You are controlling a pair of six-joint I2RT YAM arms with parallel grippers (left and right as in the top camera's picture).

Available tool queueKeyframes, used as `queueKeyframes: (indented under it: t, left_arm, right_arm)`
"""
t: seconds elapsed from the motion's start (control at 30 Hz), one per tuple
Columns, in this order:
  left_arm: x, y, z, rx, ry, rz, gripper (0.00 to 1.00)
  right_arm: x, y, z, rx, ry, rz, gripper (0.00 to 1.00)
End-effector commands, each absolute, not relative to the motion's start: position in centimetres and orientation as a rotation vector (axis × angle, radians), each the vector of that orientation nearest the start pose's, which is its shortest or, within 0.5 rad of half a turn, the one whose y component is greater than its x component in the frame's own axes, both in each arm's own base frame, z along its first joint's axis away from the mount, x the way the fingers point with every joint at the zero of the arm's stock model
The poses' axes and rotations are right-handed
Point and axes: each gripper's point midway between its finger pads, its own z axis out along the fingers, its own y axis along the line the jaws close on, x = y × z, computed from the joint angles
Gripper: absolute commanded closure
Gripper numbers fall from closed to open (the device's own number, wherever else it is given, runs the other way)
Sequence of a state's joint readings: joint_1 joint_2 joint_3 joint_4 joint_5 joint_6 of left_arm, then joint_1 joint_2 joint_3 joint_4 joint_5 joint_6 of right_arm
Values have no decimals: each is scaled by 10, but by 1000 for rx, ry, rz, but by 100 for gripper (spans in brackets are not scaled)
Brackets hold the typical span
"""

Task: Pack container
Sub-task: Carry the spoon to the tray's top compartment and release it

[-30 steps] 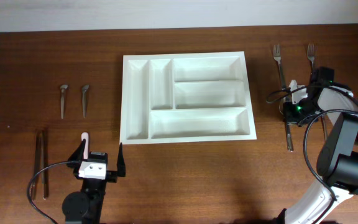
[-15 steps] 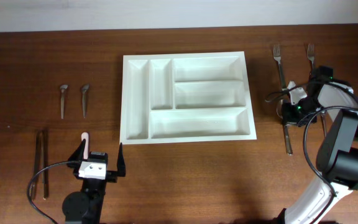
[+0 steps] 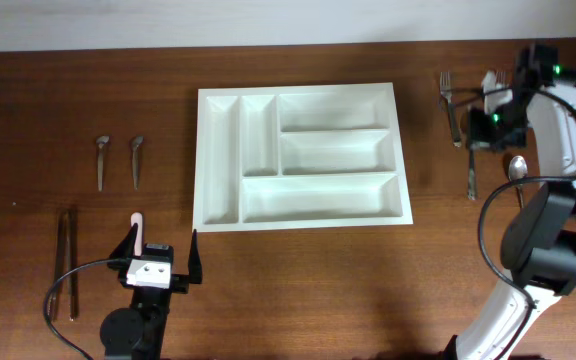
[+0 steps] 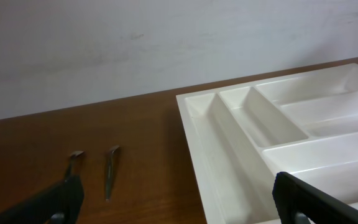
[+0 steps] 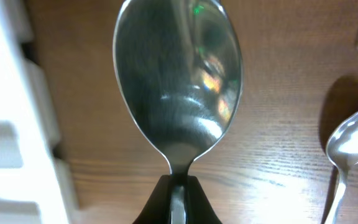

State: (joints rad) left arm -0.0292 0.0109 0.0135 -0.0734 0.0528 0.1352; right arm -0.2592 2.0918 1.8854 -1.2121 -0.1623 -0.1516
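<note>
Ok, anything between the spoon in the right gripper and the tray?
Only a fork, lying flat on the table between the right gripper, shut on the spoon, and the tray. Nothing upright stands in that stretch, and the compartments in view look empty.

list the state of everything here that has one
large white five-compartment cutlery tray: empty
left claw: open, holding nothing
right claw: shut on shiny metal spoon
second metal spoon: lying loose on brown wooden table
</note>
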Motion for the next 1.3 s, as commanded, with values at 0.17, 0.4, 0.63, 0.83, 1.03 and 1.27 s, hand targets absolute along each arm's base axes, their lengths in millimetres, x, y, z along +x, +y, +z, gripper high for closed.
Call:
queueKeyframes:
  t: [0.17, 0.4, 0.63, 0.83, 1.03, 1.27]
  left_arm:
    - [246, -15, 158, 183, 1634, 49, 1]
    - [246, -15, 158, 184, 1634, 48, 1]
    - [246, -15, 158, 183, 1634, 49, 1]
    - [246, -15, 158, 184, 1634, 48, 1]
    - [246, -15, 158, 183, 1634, 49, 1]
    - [246, -15, 158, 183, 1634, 49, 1]
  right_arm:
    - [483, -4, 177, 380, 2740, 404, 96]
    - [498, 49, 185, 774, 2645, 570, 96]
    - [507, 57, 183, 1386, 2404, 581, 96]
    - [519, 65, 180, 1591, 2216, 525, 96]
    - [535, 109, 156, 1598, 2216, 584, 96]
    - [532, 133, 105, 1831, 2181, 554, 96]
